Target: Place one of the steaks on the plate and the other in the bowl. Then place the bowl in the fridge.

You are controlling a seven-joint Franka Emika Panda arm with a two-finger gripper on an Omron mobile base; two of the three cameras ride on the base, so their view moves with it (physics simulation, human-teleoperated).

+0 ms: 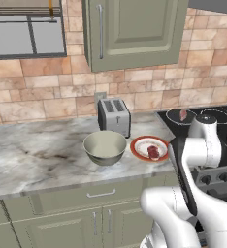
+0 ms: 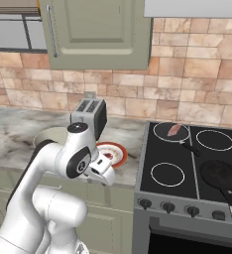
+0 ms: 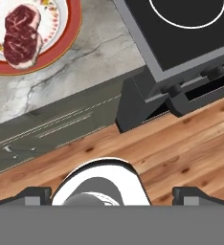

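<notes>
the gripper [image 3: 112,194] was spread wide and empty. reaching for the stove steak [image 1: 183,115], it might bump the plate [image 1: 137,146].

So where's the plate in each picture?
Left base view: the plate sits low and right of centre, beside the bowl.
Right base view: left of centre, partly behind the arm.
Hand view: top left corner, cut off by the edge.
Shared landmark: the dark steak lying on it.
</notes>
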